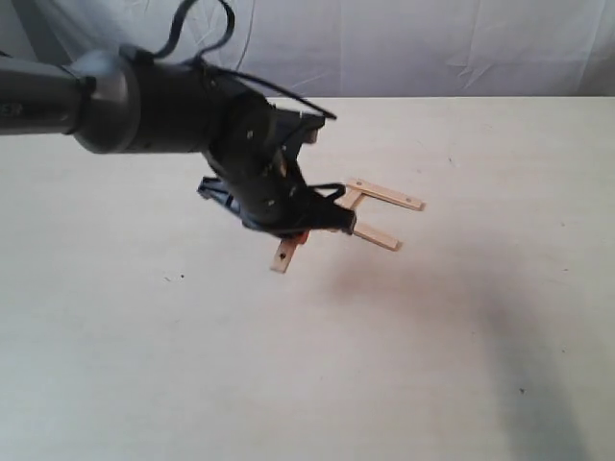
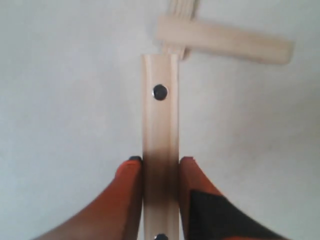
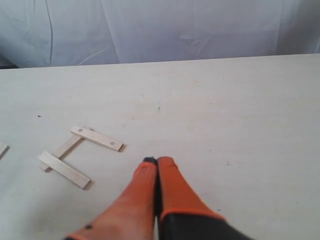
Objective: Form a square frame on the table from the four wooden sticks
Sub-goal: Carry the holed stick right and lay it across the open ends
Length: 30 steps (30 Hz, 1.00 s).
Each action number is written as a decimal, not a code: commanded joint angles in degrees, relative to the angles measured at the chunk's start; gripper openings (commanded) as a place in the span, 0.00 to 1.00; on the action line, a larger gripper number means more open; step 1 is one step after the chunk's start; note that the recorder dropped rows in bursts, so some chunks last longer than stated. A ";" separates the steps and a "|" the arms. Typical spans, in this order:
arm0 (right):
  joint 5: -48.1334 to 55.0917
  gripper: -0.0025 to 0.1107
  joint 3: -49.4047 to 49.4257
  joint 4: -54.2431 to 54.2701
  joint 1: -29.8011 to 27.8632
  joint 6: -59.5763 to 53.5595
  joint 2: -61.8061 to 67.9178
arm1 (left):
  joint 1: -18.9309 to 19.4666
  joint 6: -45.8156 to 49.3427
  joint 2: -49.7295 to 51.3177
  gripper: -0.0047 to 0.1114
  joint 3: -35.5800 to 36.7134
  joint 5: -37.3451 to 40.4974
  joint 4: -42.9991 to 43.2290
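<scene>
My left gripper (image 1: 294, 236) is shut on a pale wooden stick (image 1: 283, 254) with dark holes, holding it just above the table (image 1: 144, 365). In the left wrist view the orange fingers (image 2: 132, 180) clamp that stick (image 2: 160, 120) from both sides. Its far end reaches a crosswise stick (image 2: 223, 44). Three sticks lie in a U shape: a holed one (image 1: 384, 194), a plain one (image 1: 377, 235) and a linking one (image 3: 62, 148) under them. No closed square frame shows. My right gripper (image 3: 157, 162) is shut on nothing, off to the side of the U.
A wrinkled white cloth (image 1: 432, 43) hangs behind the table's far edge. A dark shadow (image 1: 538, 384) falls on the table's near right part. Tiny dark specks (image 1: 173, 279) dot the cream surface.
</scene>
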 commanded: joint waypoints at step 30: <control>-0.99 0.01 0.26 0.32 -0.34 1.38 -0.05 | -4.13 11.92 28.46 0.04 -43.33 14.80 -7.01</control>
